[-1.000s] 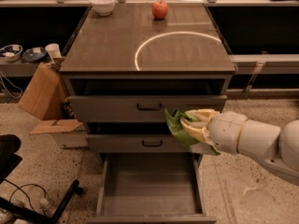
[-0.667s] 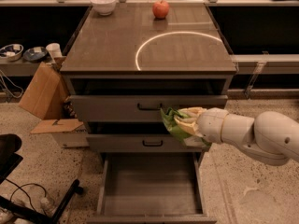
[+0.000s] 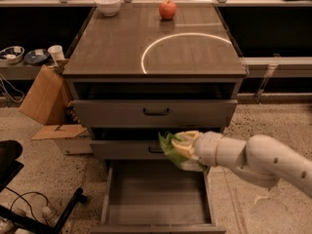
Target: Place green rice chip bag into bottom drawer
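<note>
The green rice chip bag (image 3: 169, 147) is held at the tip of my gripper (image 3: 183, 149), which reaches in from the right on a white arm. The bag hangs in front of the middle drawer, just above the back right of the open bottom drawer (image 3: 153, 194). The bottom drawer is pulled out and its grey floor is bare. The gripper is shut on the bag, and the bag hides the fingertips.
A red apple (image 3: 167, 9) and a white bowl (image 3: 107, 4) stand at the back of the cabinet top (image 3: 122, 48). Cardboard boxes (image 3: 46, 101) lean at the left. A black chair base (image 3: 29, 213) and cables lie at the lower left.
The gripper with the green bag has moved left and down, from in front of the upper drawers to just above the open bottom drawer.
</note>
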Robot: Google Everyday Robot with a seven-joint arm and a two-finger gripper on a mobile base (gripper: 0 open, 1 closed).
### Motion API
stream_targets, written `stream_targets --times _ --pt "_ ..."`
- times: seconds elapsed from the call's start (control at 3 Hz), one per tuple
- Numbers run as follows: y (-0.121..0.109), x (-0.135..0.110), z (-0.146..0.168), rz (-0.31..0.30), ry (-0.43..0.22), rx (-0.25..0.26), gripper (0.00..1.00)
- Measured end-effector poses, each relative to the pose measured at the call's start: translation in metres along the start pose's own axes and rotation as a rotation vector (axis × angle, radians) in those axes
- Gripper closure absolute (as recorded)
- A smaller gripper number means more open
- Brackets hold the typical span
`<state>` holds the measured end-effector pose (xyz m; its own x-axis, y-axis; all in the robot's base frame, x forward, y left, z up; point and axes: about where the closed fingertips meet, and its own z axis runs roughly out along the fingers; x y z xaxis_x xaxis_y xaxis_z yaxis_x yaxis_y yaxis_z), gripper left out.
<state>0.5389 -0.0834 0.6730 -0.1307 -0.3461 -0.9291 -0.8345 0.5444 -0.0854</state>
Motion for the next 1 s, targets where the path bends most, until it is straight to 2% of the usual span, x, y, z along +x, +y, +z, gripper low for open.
stream_targets --times 0.33,0.67,1.0 --pt "0.036 0.075 0.043 0.086 0.024 -0.053 1.00" --pt "0.048 0.141 0.093 0.086 0.061 -0.079 1.00" --pt "0.045 0.187 0.142 0.023 0.090 -0.087 1.00"
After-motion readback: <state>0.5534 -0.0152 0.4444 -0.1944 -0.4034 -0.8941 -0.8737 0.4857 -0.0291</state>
